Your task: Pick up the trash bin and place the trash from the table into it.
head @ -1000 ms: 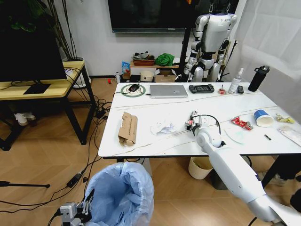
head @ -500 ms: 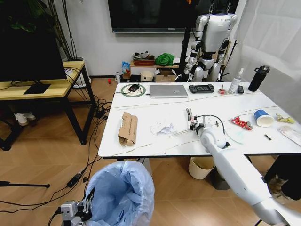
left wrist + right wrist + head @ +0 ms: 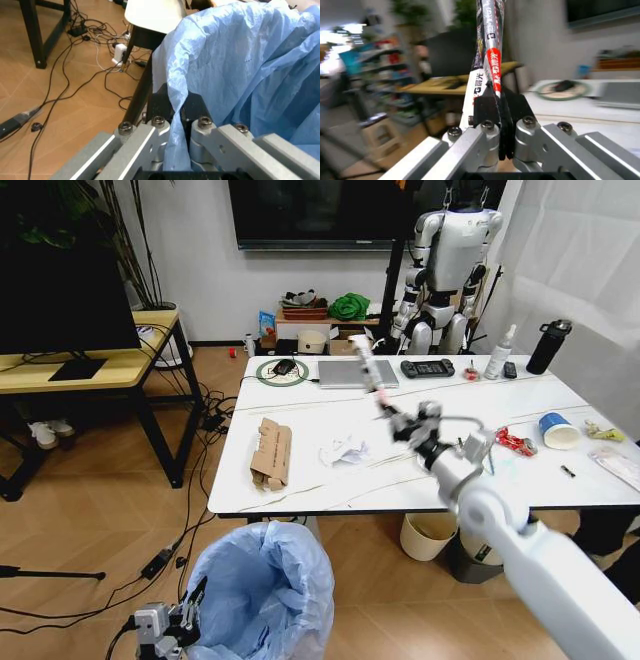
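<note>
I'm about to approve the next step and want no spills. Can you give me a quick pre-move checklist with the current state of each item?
1. Right tool clamped on the flat printed plastic wrapper: ok, shut on it, lifted above the glossy white marble-look table.
2. Left tool gripping the small round trash bin's crinkly light-blue bag: ok, pinched at the rim.
3. Bin mouth open: ok.
4. Wrapper over the bin: not ok, it is above the table.
5. Table cleared: not ok; flattened brown cardboard carton and crumpled white paper remain.
6. Bin lifted off the floor: cannot tell.
</note>
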Controlling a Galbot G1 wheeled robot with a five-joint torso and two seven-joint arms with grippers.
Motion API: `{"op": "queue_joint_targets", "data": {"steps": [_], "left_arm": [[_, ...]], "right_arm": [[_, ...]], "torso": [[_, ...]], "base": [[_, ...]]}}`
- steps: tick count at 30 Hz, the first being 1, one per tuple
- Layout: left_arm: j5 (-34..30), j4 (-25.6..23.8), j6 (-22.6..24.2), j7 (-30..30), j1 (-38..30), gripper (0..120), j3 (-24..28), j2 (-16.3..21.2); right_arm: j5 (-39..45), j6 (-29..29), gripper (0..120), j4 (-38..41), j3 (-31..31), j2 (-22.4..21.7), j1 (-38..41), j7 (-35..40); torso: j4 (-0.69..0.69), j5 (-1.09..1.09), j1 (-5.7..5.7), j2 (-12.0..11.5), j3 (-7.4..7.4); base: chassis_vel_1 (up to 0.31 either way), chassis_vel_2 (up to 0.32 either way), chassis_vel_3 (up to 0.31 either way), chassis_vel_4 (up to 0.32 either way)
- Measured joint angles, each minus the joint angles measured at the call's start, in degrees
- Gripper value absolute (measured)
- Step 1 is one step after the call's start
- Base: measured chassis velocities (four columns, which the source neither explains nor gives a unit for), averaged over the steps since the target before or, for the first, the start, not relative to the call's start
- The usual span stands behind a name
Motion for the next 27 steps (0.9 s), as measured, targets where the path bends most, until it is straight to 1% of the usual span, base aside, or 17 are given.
{"op": "queue_joint_targets", "data": {"steps": [2,3,5,7,8,10,13,14,17,18,21,23,24,25,27], "left_arm": [[-0.1,-0.5,0.3,-0.1,0.0,0,-0.1,0.0],[-0.1,-0.5,0.3,-0.1,0.0,0,-0.1,0.0],[-0.2,-0.9,0.6,-0.2,0.1,0,-0.3,0.1],[-0.5,-1.7,1.2,-0.6,0.1,0,-0.7,0.2],[-0.5,-1.7,1.2,-0.6,0.1,0,-0.7,0.2],[-0.7,-2.4,1.6,-0.9,0.2,0,-1.1,0.2],[-1.3,-3.1,2.4,-1.6,0.0,0,-1.9,0.1],[-1.3,-3.1,2.4,-1.6,0.0,0,-1.9,0.1],[-1.5,-3.7,2.9,-2.0,-0.2,0,-2.1,-0.1],[-1.5,-3.7,2.9,-2.0,-0.2,0,-2.1,-0.1],[-1.6,-4.1,3.3,-2.3,-0.4,0,-1.9,-0.4],[-2.1,-4.6,3.7,-2.6,-0.4,0,-1.8,-0.5],[-2.4,-4.8,3.9,-2.8,-0.4,0,-1.8,-0.5],[-2.4,-4.8,3.9,-2.8,-0.4,0,-1.8,-0.5],[-2.8,-5.1,4.2,-3.1,-0.4,0,-1.8,-0.5]], "right_arm": [[-1.0,2.0,0,1.4,-3.2,-0.8,-1.2,-3.9],[-1.0,2.0,0,1.4,-3.2,-0.8,-1.2,-3.9],[-2.0,3.0,0,2.0,-5.6,-1.4,-1.7,-6.1],[-4.2,4.7,0,2.1,-10.4,-2.3,-1.9,-9.3],[-4.2,4.7,0,2.1,-10.4,-2.3,-1.9,-9.3],[-6.8,6.8,0,1.5,-14.5,-2.8,-1.7,-12.2],[-8.1,8.2,0,1.1,-18.6,-3.0,-1.2,-15.0],[-8.1,8.2,0,1.1,-18.6,-3.0,-1.2,-15.0],[-9.7,8.6,0,0.7,-21.9,-2.7,-0.1,-15.3],[-9.7,8.6,0,0.7,-21.9,-2.7,-0.1,-15.3],[-12.0,8.4,0,-0.2,-24.5,-1.9,1.3,-14.9],[-13.7,8.3,1,-1.2,-24.9,-1.9,1.5,-14.6],[-14.8,8.5,3,-1.8,-24.9,-1.9,1.5,-14.6],[-14.8,8.5,3,-1.8,-24.9,-1.9,1.5,-14.6],[-15.8,8.8,12,-2.4,-24.1,-2.0,0.9,-14.5]], "torso": [[0.00,0.01,0.00,0.0,0.00],[0.00,0.01,0.00,0.0,0.00],[0.00,0.02,0.00,0.0,0.00],[-0.01,0.02,0.00,0.0,0.00],[-0.01,0.02,0.00,0.0,0.00],[0.00,0.02,0.01,0.0,0.01],[0.00,0.02,0.01,0.0,0.01],[0.00,0.02,0.01,0.0,0.01],[0.00,0.01,0.01,0.0,0.01],[0.00,0.01,0.01,0.0,0.01],[0.01,0.01,0.01,0.0,0.01],[0.01,0.01,0.01,0.0,0.01],[0.00,0.02,0.01,0.0,0.01],[0.00,0.02,0.01,0.0,0.01],[0.00,0.02,0.02,0.0,0.01]], "base": [[0.000,0.000,0.000,0.000],[0.000,0.000,0.000,0.000],[0.000,0.000,0.000,0.000],[0.000,0.000,0.000,0.000],[0.000,0.000,0.000,0.000],[0.000,0.000,0.000,0.000],[0.000,0.000,0.000,0.000],[0.000,0.000,0.000,0.000],[0.000,0.000,0.000,0.000],[0.000,0.000,0.000,0.000],[0.000,0.000,0.000,0.000],[0.000,0.000,0.000,0.000],[0.000,0.000,0.000,0.000],[0.000,0.000,0.000,0.000],[0.000,0.000,0.000,0.000]]}}
